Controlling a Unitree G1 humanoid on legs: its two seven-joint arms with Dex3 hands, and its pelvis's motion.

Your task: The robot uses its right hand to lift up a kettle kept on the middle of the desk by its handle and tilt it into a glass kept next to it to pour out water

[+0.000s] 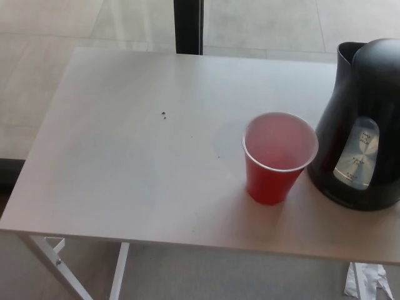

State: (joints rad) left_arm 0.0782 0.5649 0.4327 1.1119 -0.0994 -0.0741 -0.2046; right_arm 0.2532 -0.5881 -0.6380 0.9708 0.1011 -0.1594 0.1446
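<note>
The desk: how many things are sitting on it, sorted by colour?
Black: 1, the kettle
Red: 1, the cup
Total: 2 on the white desk

— How many kettles do you count?
— One black electric kettle [362, 125], cut off by the right edge of the head view.
— And cups?
— One red plastic cup [278, 156], with a white rim.
— Tables?
— One white desk [125, 156]. Beneath its near edge I count three white legs or struts [119, 275], though the frame crops them, so there may be more.
— Anything small on the desktop?
— Two tiny dark specks [163, 115], close together; possibly a single mark, they are too small to tell.
— On the floor?
— One crumpled white scrap [367, 281] at lower right, and one dark post [188, 25] behind the desk.
</note>
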